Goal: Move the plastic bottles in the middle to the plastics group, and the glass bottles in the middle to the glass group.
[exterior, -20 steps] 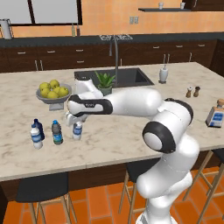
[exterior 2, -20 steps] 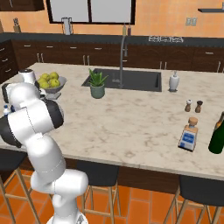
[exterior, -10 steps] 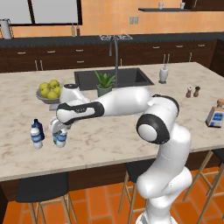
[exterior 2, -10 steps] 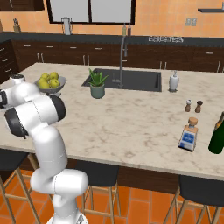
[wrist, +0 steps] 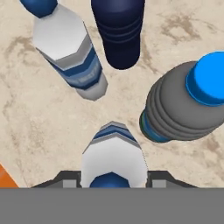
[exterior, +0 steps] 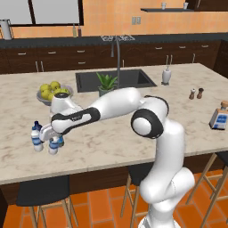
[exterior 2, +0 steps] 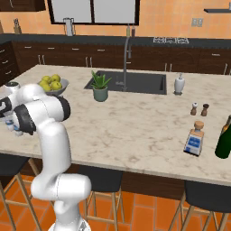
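fingers [wrist: 112, 178] flank a pale bottle [wrist: 112, 155] beside three bottles.

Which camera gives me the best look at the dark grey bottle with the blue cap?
The hand view: the dark grey bottle is seen close from above, cap and ribbed body clear. In the left base view the bottles by the pincer can be told apart, but the dark grey one is mostly hidden. In the right base view the arm covers them.

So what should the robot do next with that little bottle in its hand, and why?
Probably open the gripper and let go. The pale bottle sits between its fingertips, and it looks set down on the counter right beside the white bottle with the blue band, the navy bottle and the dark grey bottle, so it already seems to have joined the plastics group.
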